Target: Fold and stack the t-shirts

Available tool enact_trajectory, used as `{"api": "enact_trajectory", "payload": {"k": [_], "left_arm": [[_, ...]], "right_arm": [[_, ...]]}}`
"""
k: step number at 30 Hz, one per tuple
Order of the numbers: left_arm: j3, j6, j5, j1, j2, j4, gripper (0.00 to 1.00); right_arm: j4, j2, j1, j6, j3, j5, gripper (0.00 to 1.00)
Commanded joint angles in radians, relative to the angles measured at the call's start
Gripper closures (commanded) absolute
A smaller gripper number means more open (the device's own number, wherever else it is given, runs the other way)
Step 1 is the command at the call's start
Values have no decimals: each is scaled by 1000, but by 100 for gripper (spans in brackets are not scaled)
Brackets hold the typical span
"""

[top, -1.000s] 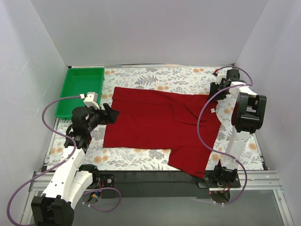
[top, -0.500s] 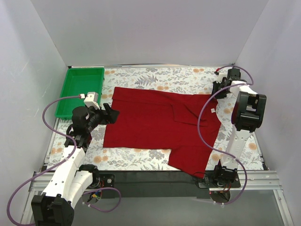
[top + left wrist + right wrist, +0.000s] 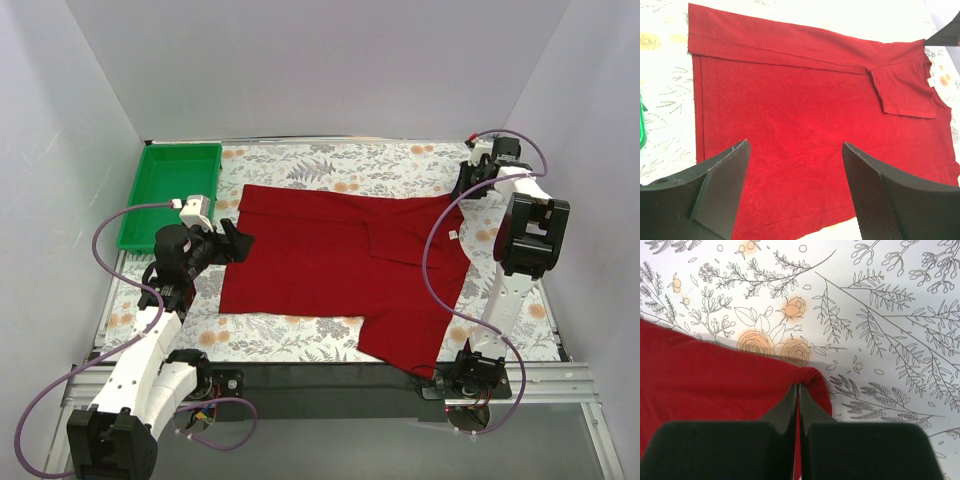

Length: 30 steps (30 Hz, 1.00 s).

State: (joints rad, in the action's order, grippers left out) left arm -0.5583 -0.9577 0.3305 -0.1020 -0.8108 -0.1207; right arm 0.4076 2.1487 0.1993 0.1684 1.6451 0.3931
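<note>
One dark red t-shirt (image 3: 330, 255) lies spread on the flowered tablecloth, a sleeve folded in over its far right part (image 3: 902, 92). My right gripper (image 3: 463, 186) is at the shirt's far right corner. In the right wrist view its jaws (image 3: 798, 386) are shut on a bunched fold of the red cloth (image 3: 715, 380). My left gripper (image 3: 240, 243) hovers over the shirt's left edge. Its fingers (image 3: 795, 145) stand wide open with only the flat cloth (image 3: 805, 110) below them.
A green plastic tray (image 3: 180, 148) stands at the far left corner, and a sliver of it (image 3: 641, 130) shows in the left wrist view. The shirt's near right part (image 3: 400, 345) reaches the table's front edge. White walls close in three sides.
My right gripper has shut on the shirt's far right corner and drawn slightly toward the far right. The left arm has not moved.
</note>
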Motion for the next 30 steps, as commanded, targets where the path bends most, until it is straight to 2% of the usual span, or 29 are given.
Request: {"api": "enact_trajectory", "payload": {"k": [1,12,15,16,20,21,24,25,27,28,29,30], "left_arm": [[-6,14,8,-4,1,10,31],[-5,14,10,-4,-4,12,31],[-6,16,7,-4,-5,10,32],[-6,17,4,-4,-4,10,31],[-6,13,5,-4,-2,10,31],[-8,10,5,-4,-1,10,31],[-6,-3,2,-4,2,10,31],[-2,-13,-8,-4,2,13,31],[11,-51,-22,-4,-4,26,26],[9,-118,-33,-4,-11,23,25],[5,-156,-31,-4,-27,12,24],[-20,-208,-39,-4,-57,-38,24]], "right_arm": [[-44,28,6,-23,67,33,99],[-43,57,5,-12,111,-6,97],[-43,36,6,11,108,-77,87],[-43,25,5,20,92,-92,79],[-44,-97,5,83,26,-140,58],[-47,-122,6,109,7,-146,47],[-32,-228,5,164,-74,-108,37],[-14,-258,6,253,-100,-71,34],[58,-357,5,414,-183,125,34],[192,-389,3,510,-214,203,34],[267,-450,-3,757,-240,313,34],[363,-481,-21,892,-307,341,35]]}}
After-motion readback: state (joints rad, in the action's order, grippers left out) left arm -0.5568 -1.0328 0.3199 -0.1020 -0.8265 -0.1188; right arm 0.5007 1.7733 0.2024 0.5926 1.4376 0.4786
